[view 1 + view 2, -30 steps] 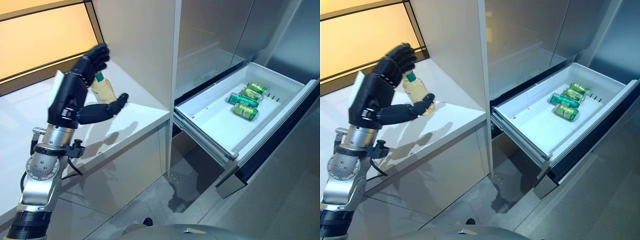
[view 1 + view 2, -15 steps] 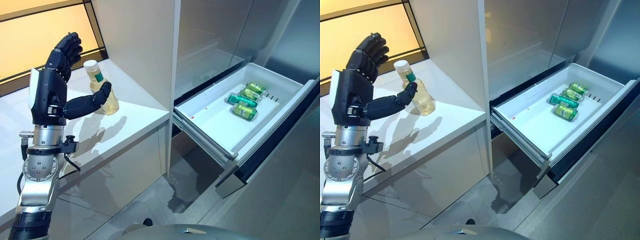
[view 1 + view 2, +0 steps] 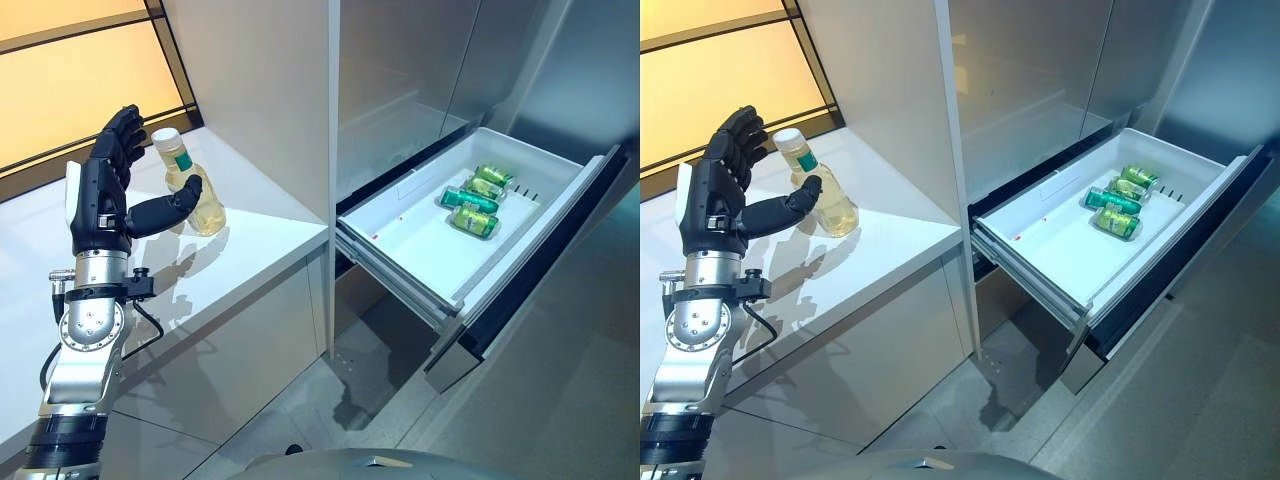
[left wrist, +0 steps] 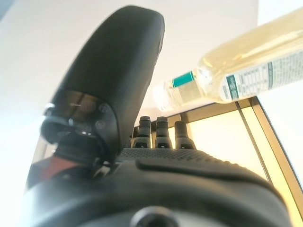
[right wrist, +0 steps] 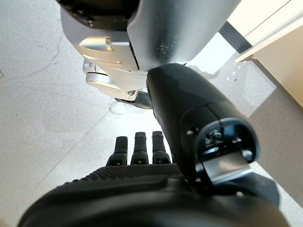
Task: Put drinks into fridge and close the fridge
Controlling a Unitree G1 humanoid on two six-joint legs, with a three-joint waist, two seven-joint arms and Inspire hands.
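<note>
A clear bottle of pale yellow drink [image 3: 203, 203] with a white cap stands upright on the white counter [image 3: 250, 245]. My left hand [image 3: 98, 196] is raised just left of it, open. Its fingers are straight beside the cap and its thumb reaches to the bottle's side; I cannot tell if it touches. In the left wrist view the bottle [image 4: 246, 75] shows past the open left hand [image 4: 156, 189]. The fridge drawer [image 3: 400, 268] is pulled out to the right, with green cans [image 3: 470, 200] lying at its far end. My right hand [image 5: 142, 198] hangs open above the floor.
A tall white panel [image 3: 260, 90] rises between the counter and the fridge. The closed upper fridge doors [image 3: 420, 60] stand above the drawer. The drawer's dark front [image 3: 540, 270] juts out over the grey floor [image 3: 560, 400]. A lit orange wall panel [image 3: 70, 80] backs the counter.
My left hand has drawn back to the left, from in front of the bottle to beside it. The bottle stays on the counter. The camera has shifted a little.
</note>
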